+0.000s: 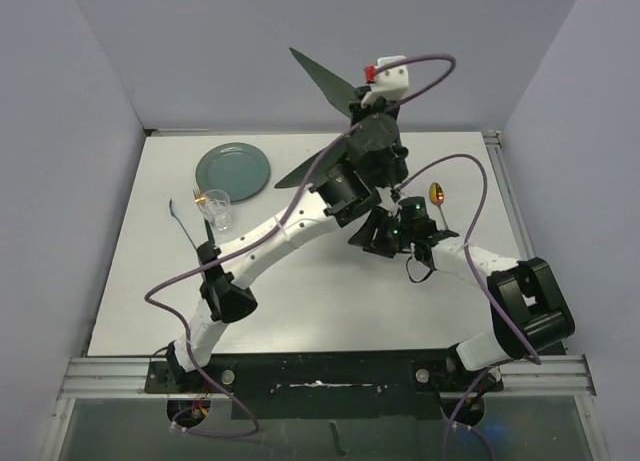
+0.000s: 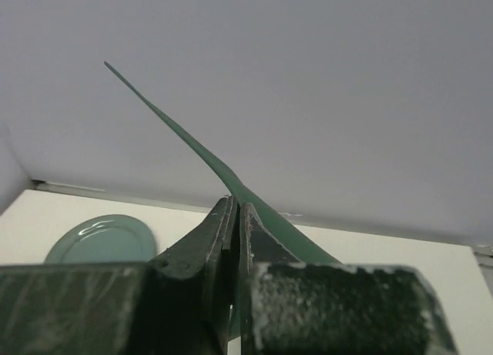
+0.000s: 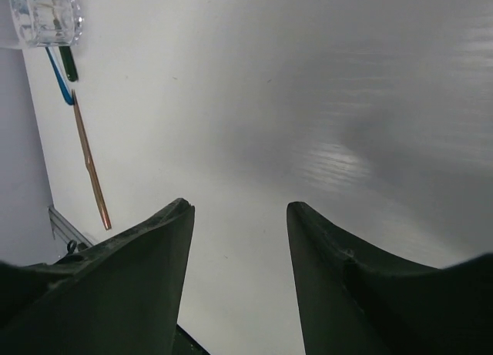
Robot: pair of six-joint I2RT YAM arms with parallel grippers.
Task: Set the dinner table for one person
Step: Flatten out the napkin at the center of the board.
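My left gripper (image 1: pixel 360 116) is raised over the far middle of the dinner table (image 1: pixel 300 301) and is shut on the edge of a dark green placemat (image 1: pixel 320 76). The mat hangs bent in the air. In the left wrist view the placemat (image 2: pixel 192 143) runs up and away from the closed left gripper (image 2: pixel 236 205). My right gripper (image 1: pixel 372 238) hovers low over the table's middle. In its own view the right gripper (image 3: pixel 239 209) is open, with only bare white table (image 3: pixel 308 101) between its fingers.
A teal plate (image 1: pixel 233 171) lies at the back left, also in the left wrist view as the plate (image 2: pixel 104 239). A clear glass (image 1: pixel 217 209) stands near it, with a dark utensil (image 1: pixel 183 219) beside it. A gold-bowled spoon (image 1: pixel 438 194) lies right of centre. The glass (image 3: pixel 42 16) and a copper utensil (image 3: pixel 91 166) show in the right wrist view.
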